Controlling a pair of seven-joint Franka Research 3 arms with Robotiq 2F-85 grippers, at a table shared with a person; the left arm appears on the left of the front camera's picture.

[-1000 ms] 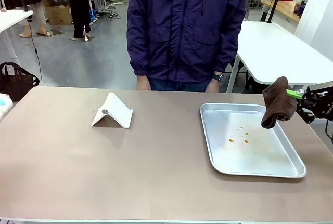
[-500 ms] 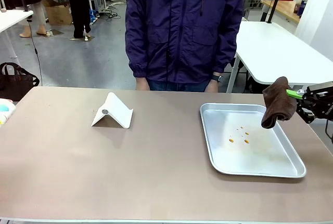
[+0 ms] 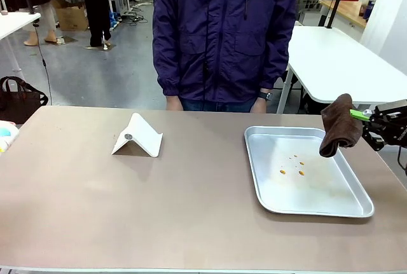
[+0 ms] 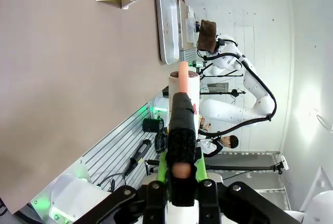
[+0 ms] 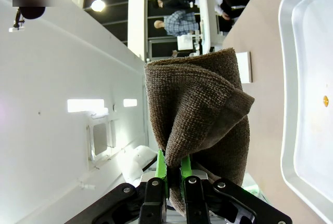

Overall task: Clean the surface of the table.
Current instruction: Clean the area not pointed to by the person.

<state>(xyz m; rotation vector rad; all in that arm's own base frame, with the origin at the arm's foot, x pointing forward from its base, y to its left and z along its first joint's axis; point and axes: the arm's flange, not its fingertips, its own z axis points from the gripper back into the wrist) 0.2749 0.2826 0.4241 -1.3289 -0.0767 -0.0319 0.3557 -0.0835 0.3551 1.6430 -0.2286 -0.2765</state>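
Table (image 3: 159,204), front: spotted tray (image 3: 252,159) | wrist: right gripper (image 5: 173,167) clamps cloth (image 5: 197,109)

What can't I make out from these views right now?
- Front view: white thing at the table's left edge, cut off by the frame.
- Front view: orange specks in the tray, too small to identify.
- Left wrist view: white cylinder behind the left gripper, mostly hidden; whether held, unclear.
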